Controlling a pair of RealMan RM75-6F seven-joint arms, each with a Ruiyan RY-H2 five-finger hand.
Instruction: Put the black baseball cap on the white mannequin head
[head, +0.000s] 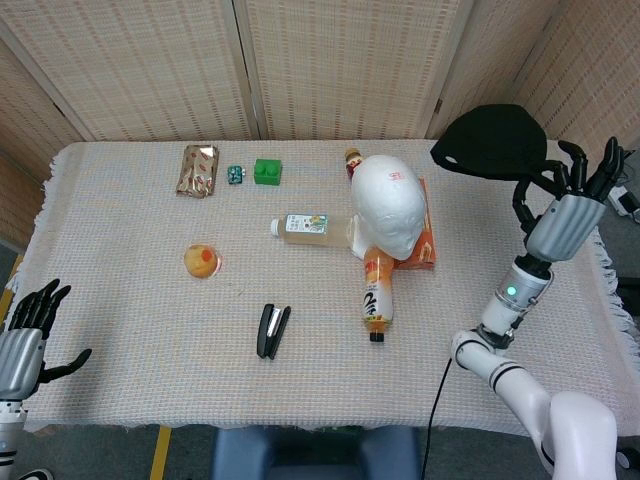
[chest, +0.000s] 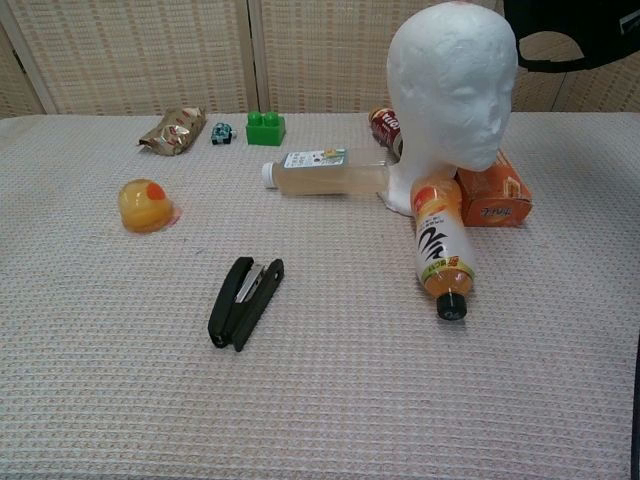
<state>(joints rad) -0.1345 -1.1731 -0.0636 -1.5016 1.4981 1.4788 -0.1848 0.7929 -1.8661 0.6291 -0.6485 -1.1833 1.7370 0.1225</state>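
Observation:
The black baseball cap (head: 489, 141) hangs in the air right of the white mannequin head (head: 389, 205), held at its right edge by my right hand (head: 562, 212). In the chest view the cap (chest: 580, 33) shows at the top right, above and right of the mannequin head (chest: 452, 88), which stands upright facing partly to the right; the hand itself is out of that frame. My left hand (head: 22, 340) hovers at the table's front left corner, fingers spread, holding nothing.
An orange juice bottle (head: 378, 291) lies in front of the mannequin, an orange box (head: 423, 240) beside it, a clear bottle (head: 310, 227) to its left. A black stapler (head: 272, 331), yellow jelly cup (head: 202, 260), snack bag (head: 198, 169), green brick (head: 267, 171) and small can (head: 352, 158) also lie about.

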